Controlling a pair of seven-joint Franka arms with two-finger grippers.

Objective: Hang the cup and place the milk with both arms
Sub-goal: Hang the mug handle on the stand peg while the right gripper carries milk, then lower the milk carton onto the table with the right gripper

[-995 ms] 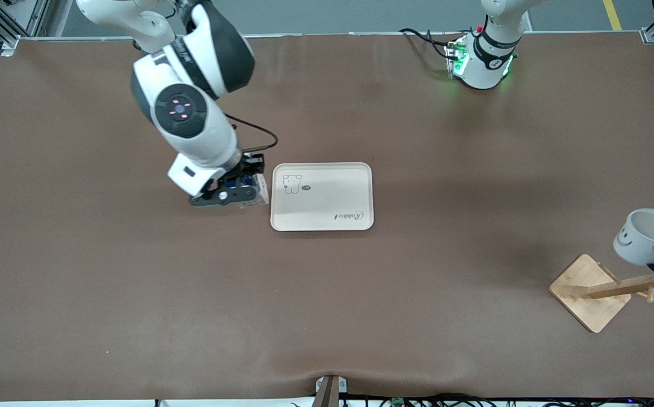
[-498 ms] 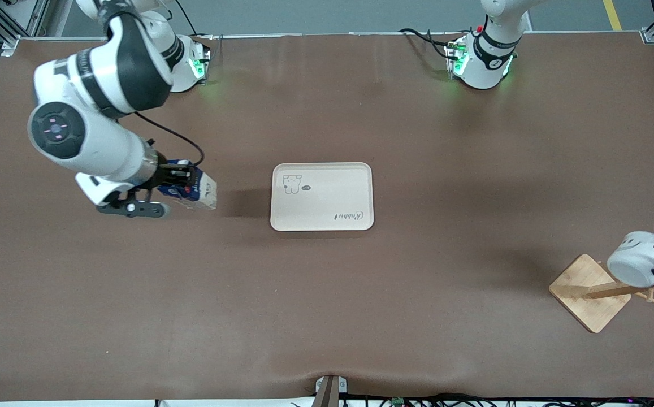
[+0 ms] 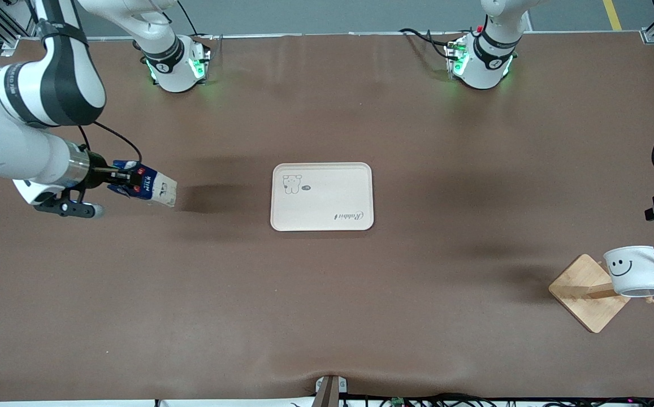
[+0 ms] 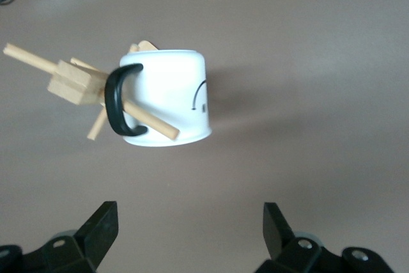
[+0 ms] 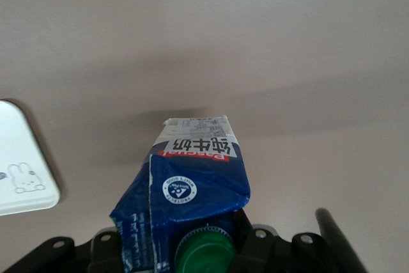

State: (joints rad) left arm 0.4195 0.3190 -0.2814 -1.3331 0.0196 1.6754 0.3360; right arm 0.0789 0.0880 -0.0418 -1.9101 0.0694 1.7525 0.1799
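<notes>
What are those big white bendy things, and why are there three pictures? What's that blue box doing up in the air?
Those are two robot arms, each ending in two black fingers for grabbing. The big picture looks down on the brown table from high up. The other two come from little cameras on each arm's wrist.

The right gripper is shut on the milk, a small blue carton with a green cap, held tipped sideways in the air above the table, next to the white tray. Nothing is on the tray.

The cup, a white mug with a smiley face, hangs by its black handle on a peg of the wooden rack. The left gripper has its fingers open above the cup, not touching it.
</notes>
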